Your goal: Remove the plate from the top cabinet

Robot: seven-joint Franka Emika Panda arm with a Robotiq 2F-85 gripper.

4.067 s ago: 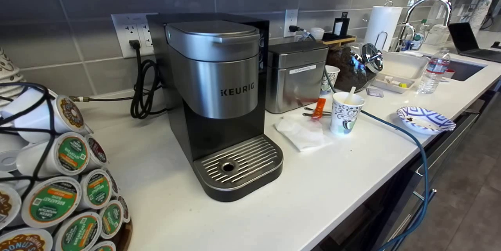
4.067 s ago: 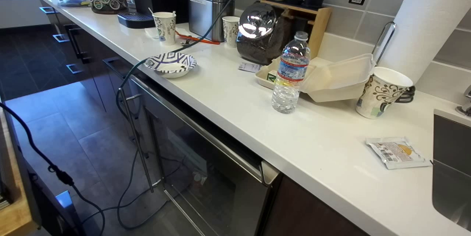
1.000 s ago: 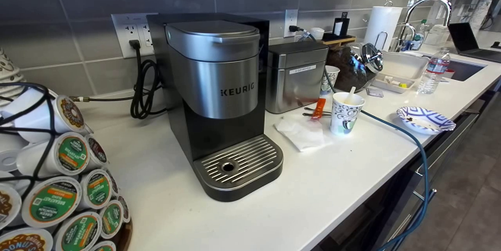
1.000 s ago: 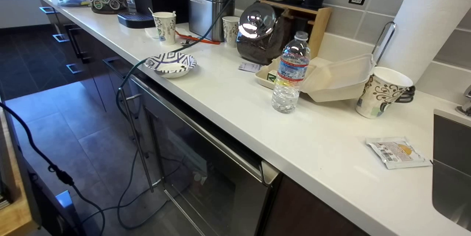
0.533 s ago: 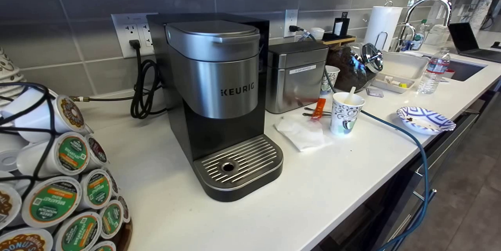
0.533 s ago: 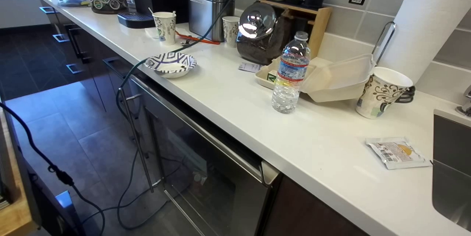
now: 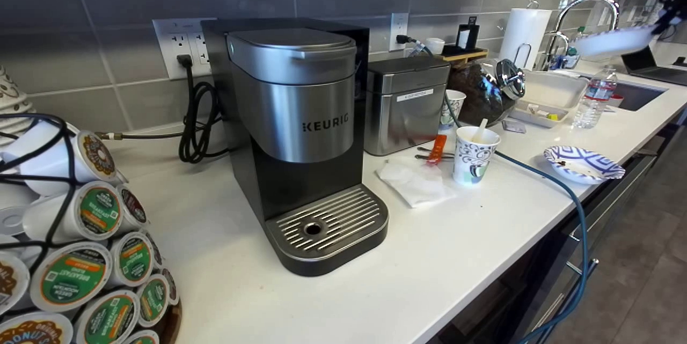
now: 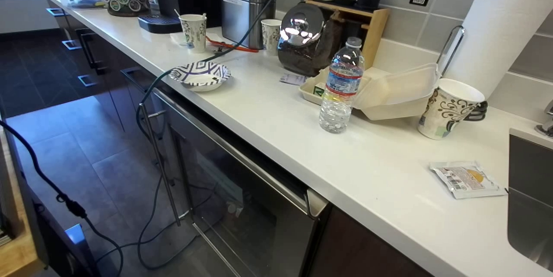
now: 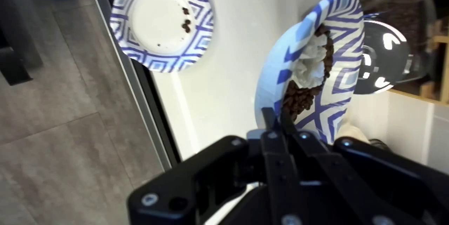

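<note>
Gripper (image 9: pixel 277 114) nearest, pinching one side of the patterned plate (image 9: pixel 345 47), which hangs in mid-air above the counter (image 9: pixel 231 81). Plate carries brown beans (image 9: pixel 300 99) and a crumpled white wad (image 9: pixel 310 67). In an exterior view the plate's free side (image 7: pixel 590 47) looks lower than the gripped side. Top cabinet not in view; plate looks already out, so likely step is bringing it down. One-sided hold on something seemingly thin and flexible: go slow, level it first, no wrist roll, or beans may spill. Beyond, a second plate (image 9: pixel 156 19) near the counter's front edge, then a jar (image 8: pixel 307 43): land between them, letting go only once supported.
</note>
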